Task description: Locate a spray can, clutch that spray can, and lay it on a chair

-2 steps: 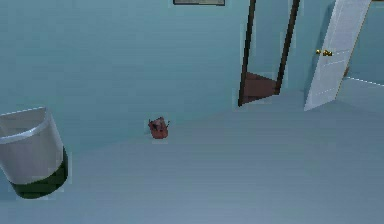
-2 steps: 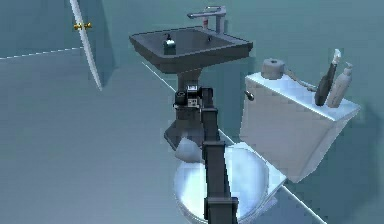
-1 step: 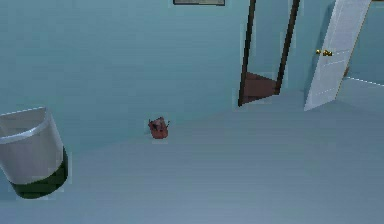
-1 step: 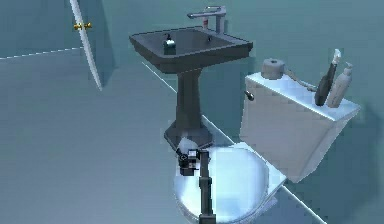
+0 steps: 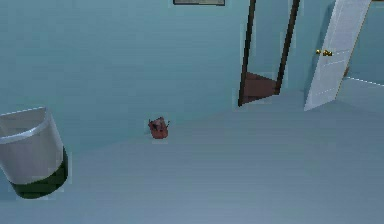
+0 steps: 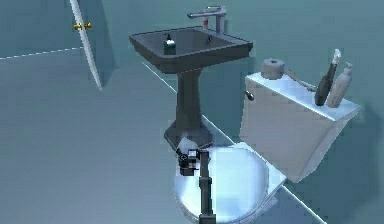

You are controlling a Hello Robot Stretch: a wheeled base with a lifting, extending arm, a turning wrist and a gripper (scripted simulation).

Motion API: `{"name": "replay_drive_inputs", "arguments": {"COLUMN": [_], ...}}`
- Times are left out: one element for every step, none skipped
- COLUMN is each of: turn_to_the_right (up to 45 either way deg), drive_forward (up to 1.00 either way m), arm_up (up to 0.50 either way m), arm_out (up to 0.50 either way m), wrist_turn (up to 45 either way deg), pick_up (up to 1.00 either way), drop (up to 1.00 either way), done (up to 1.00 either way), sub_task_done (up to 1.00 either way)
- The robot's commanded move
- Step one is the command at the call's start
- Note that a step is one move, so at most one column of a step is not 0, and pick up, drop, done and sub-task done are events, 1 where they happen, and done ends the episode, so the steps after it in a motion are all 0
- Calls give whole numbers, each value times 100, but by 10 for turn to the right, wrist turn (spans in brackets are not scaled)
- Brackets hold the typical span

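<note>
Two tall slim containers stand on the toilet tank [image 6: 290,115] at the arm side view's right: a dark one [image 6: 328,80] and a grey bottle-shaped one [image 6: 343,86]. I cannot tell whether either is a spray can. A small dark item [image 6: 171,44] sits on the black pedestal sink [image 6: 190,47]. My arm rises from the bottom edge over the white toilet lid [image 6: 235,185]. The gripper [image 6: 182,166] lies by the lid's far-left rim, near the sink pedestal's foot. I cannot tell whether it holds anything.
A toilet paper roll [image 6: 272,69] rests on the tank. In the forward view a grey waste bin [image 5: 32,152] stands at the left, a small red object [image 5: 159,127] lies on the floor by the wall, and a white door [image 5: 335,52] hangs ajar beside a tall dark-framed stand [image 5: 262,60].
</note>
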Motion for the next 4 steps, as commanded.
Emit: {"name": "replay_drive_inputs", "arguments": {"turn_to_the_right": [0,0,0,0], "drive_forward": [0,0,0,0], "arm_up": [10,38,0,0], "arm_out": [0,0,0,0], "wrist_turn": [0,0,-450,-450], "pick_up": [0,0,0,0], "drop": [0,0,0,0], "done": [0,0,0,0], "sub_task_done": [0,0,0,0]}}
